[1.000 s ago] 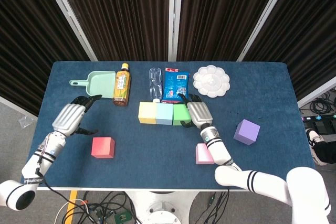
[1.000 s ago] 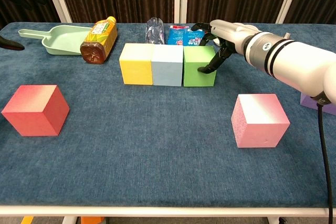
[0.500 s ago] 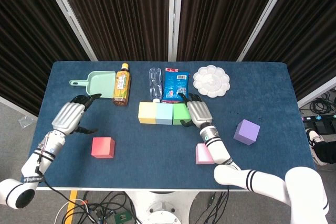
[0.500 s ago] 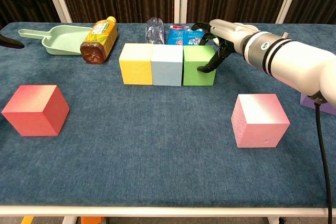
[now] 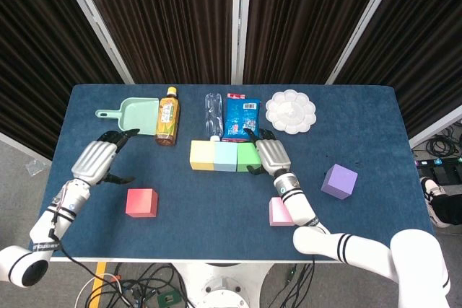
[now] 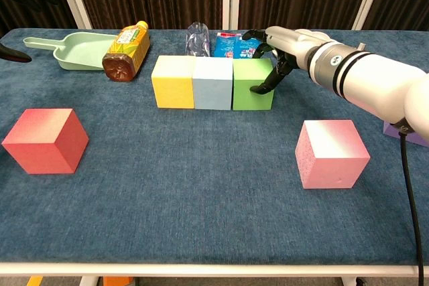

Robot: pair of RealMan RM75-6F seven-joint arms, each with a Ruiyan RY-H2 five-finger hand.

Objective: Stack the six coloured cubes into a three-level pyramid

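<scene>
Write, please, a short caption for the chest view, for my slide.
Right hand touches the green cube ending the yellow-blue-green base row; red and pink cubes wait nearer.

Probably lab; curtains [image 5: 166, 19], floor cables [image 5: 144, 283]

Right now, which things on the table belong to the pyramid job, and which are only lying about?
For the job: yellow cube, light blue cube, green cube, red cube, pink cube, purple cube.

Lying about: green dustpan, tea bottle, clear bottle, blue packet, white palette.

Dark pleated curtains [image 5: 166, 19], grey floor [image 5: 22, 156]
</scene>
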